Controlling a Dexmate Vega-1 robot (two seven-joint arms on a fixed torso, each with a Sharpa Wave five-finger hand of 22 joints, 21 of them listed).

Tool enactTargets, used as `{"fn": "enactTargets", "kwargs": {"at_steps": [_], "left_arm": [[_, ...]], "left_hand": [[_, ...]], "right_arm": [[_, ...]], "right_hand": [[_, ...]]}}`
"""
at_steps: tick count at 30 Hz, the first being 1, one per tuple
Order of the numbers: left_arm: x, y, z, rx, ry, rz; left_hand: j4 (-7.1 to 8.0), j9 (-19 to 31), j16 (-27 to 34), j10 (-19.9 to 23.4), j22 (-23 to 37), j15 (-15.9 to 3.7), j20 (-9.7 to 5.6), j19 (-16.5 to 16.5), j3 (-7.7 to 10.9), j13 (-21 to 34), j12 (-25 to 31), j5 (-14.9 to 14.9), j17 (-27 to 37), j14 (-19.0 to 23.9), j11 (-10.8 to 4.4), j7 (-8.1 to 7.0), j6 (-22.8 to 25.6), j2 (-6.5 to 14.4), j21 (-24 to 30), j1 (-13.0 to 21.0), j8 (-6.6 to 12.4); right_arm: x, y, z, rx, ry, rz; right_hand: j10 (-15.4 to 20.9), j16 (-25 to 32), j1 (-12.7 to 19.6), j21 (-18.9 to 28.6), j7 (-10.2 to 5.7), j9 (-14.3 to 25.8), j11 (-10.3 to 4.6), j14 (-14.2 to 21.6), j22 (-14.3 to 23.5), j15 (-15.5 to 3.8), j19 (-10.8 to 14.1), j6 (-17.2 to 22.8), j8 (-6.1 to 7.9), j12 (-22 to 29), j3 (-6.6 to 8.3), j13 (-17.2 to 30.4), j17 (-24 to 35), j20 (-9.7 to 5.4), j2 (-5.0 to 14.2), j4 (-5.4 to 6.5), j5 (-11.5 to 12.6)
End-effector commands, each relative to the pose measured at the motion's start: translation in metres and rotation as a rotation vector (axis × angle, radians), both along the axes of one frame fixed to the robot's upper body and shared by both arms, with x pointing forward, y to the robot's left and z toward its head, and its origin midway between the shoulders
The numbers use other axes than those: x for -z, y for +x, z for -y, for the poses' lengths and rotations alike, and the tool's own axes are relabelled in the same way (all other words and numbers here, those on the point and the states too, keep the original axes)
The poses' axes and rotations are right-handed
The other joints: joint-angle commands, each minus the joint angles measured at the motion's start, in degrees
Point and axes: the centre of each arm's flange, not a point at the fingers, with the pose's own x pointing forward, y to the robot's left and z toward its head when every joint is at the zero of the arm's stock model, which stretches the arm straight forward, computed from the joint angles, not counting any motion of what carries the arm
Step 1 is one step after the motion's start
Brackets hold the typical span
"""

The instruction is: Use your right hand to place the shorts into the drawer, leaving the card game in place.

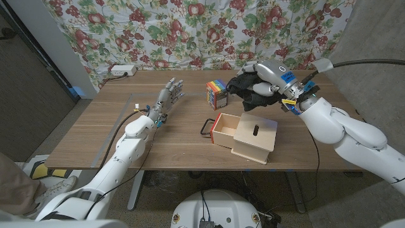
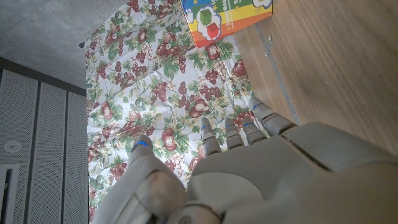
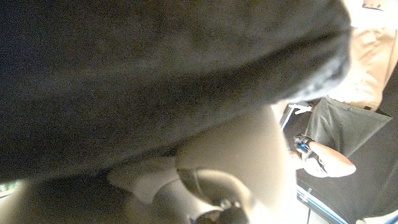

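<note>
Shorts point(image 1: 253, 94) are hanging bunched in the right hand point(image 1: 269, 81), which is gripping the dark cloth just behind the drawer point(image 1: 243, 134) and beside the card game point(image 1: 217, 92). In the right wrist view the fabric point(image 3: 155, 68) is draping close over the camera, with a person's arm point(image 3: 323, 158) showing past it. The drawer is standing pulled open at its front, a black handle point(image 1: 207, 126) sticking out on the side toward the left hand point(image 1: 166, 101).

The cloth is looking soft, light and limp — it is likely folding and trailing under the fingers rather than keeping any shape, so a loose corner could be catching on the drawer wall or brushing the card game. Judging from this, a grip on the gathered middle is serving better than one on an edge; nothing here is fragile, and slipping is a small risk for fabric held this way.

The left hand is waiting well away from the drawer, holding nothing, fingers spread and raised — in its own wrist view the fingers point(image 2: 239, 130) are reaching toward the colourful box point(image 2: 224, 18).
</note>
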Motion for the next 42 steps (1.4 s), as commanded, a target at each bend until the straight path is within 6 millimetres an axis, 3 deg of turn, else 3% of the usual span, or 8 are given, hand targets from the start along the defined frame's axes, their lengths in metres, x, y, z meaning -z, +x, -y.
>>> {"fn": "enactTargets", "kwargs": {"at_steps": [1, 25, 42], "left_arm": [[0.002, -0.001, -0.002, -0.005, -0.003, -0.006], [0.006, -0.004, -0.006, -0.005, -0.010, -0.004], [0.007, -0.007, -0.008, 0.003, -0.009, 0.000]], "left_hand": [[-0.15, 0.07, 0.32, 0.11, 0.16, 0.23, -0.17, 0.14, -0.18, 0.23, 0.07, -0.09, 0.23, -0.07, 0.03, -0.11, 0.26, -0.19, 0.28, -0.32, 0.09], [-0.22, 0.06, 0.28, 0.25, 0.16, 0.19, -0.22, 0.10, -0.17, 0.23, 0.12, -0.08, 0.23, -0.16, -0.01, -0.12, 0.31, -0.14, 0.26, -0.26, 0.07], [-0.26, 0.06, 0.28, 0.26, 0.16, 0.15, -0.20, 0.10, -0.16, 0.23, 0.11, -0.06, 0.23, -0.16, 0.03, -0.11, 0.35, -0.09, 0.27, -0.24, 0.06]], "right_arm": [[0.002, -0.003, -0.015, -0.063, -0.015, 0.000], [0.005, 0.010, -0.038, -0.172, -0.031, -0.050], [0.018, 0.031, -0.054, -0.189, -0.058, -0.092]], "right_hand": [[0.30, 0.15, 0.07, 0.60, 0.24, 0.18, 0.24, 10.11, 0.13, -15.41, 1.74, 0.25, 0.10, -0.13, 0.33, 0.26, 0.35, -8.89, 0.64, -0.08, -0.05], [0.10, -0.51, -0.22, 2.01, 0.29, 0.07, 0.28, 9.91, -0.58, -15.44, 1.06, 0.02, -0.13, -0.80, 1.26, 0.80, 0.94, -8.82, 0.42, -0.26, -0.33], [-0.86, -0.95, -0.19, 3.11, 0.29, 0.48, 0.15, 9.49, -1.07, -15.53, 0.47, -0.88, -0.32, -1.42, 2.14, 1.47, 1.59, -8.80, 0.72, -0.35, -0.53]]}}
